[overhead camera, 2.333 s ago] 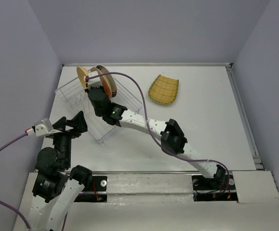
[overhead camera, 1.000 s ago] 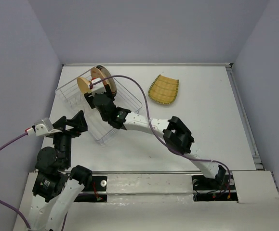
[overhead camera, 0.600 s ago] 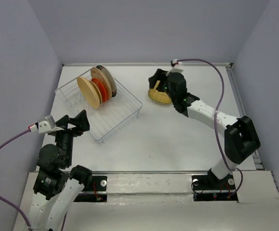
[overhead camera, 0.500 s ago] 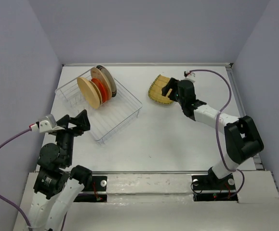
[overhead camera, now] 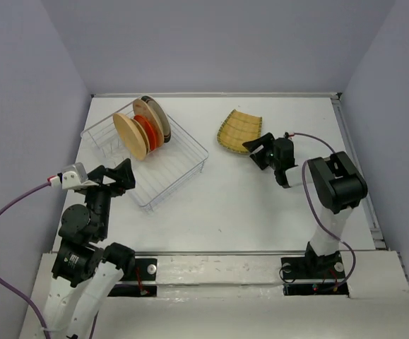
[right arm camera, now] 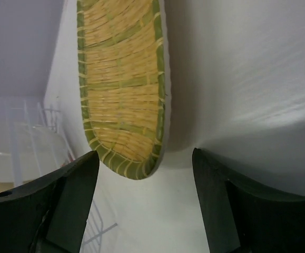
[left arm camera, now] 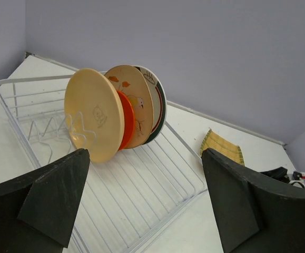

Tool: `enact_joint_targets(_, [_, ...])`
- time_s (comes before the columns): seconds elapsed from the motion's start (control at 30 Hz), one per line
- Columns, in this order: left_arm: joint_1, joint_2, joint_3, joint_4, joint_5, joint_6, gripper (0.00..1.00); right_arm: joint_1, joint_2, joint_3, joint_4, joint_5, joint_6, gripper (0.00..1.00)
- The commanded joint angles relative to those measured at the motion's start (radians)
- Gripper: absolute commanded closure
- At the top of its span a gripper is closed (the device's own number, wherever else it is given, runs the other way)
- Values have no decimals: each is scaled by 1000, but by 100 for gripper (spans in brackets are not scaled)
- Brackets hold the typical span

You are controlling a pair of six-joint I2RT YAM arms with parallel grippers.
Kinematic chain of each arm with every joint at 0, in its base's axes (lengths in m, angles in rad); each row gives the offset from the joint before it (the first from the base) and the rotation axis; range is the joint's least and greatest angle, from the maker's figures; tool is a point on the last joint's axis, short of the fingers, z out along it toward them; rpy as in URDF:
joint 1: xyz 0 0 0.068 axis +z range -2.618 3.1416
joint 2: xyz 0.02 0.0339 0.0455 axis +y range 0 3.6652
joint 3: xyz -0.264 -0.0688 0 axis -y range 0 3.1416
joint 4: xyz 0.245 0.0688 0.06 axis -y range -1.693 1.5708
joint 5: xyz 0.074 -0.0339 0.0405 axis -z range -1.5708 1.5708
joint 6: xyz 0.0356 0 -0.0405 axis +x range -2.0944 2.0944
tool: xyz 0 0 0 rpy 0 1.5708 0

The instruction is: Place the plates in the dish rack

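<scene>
Right now my right gripper (overhead camera: 255, 152) lies low over the table (overhead camera: 261, 212) with its fingers spread wide and nothing between them. Just ahead of them is the near edge of the squarish yellow woven plate (right arm camera: 121, 89). I cannot tell whether either finger touches that edge. The plate lies on the table by itself, well apart from the dish rack (overhead camera: 183, 152). My left gripper (left arm camera: 146, 158) is likewise spread wide and empty, held near the rack's near corner and looking across its wire floor. Four plates stand on edge at the far end of the rack, packed close together. A cream plate (left arm camera: 94, 121) with a small printed motif is nearest me, then the orange-red plate (left arm camera: 127, 118), then another printed cream plate. The dark-green-rimmed plate (left arm camera: 160, 103) is at the back.
</scene>
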Motion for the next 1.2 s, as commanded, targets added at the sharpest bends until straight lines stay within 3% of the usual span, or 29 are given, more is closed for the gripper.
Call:
enact_joint_targets(0.0, [7,26,-14,60,12,21,1,12,141,21,246,-91,186,29])
enact_joint_targets(0.1, [9,27,-14,59,15,21,1,12,227,38,350,-105,274,35])
enact_joint_targets(0.2, [10,27,-16,60,17,22,1,12,246,64,337,-83,288,41])
enact_joint_targets(0.37, [9,26,-16,60,19,22,1,12,179,104,125,1,176,37])
enact_joint_targets(0.77, [12,24,-16,60,22,22,1,12,177,173,-87,67,27,39])
enact_joint_targets(0.87, [10,27,-16,65,28,22,1,12,186,203,-116,59,-22,63])
enact_joint_targets(0.9, [12,27,-16,65,29,22,1,12,186,210,-125,61,-39,83])
enact_joint_targets(0.93, [12,27,-16,65,26,24,1,12,181,217,-140,65,-59,89])
enact_joint_targets(1.07, [10,29,-17,65,25,24,1,12,76,199,-234,133,-220,93])
enact_joint_targets(1.17, [10,32,-20,69,41,22,1,12,-116,156,-311,185,-368,93])
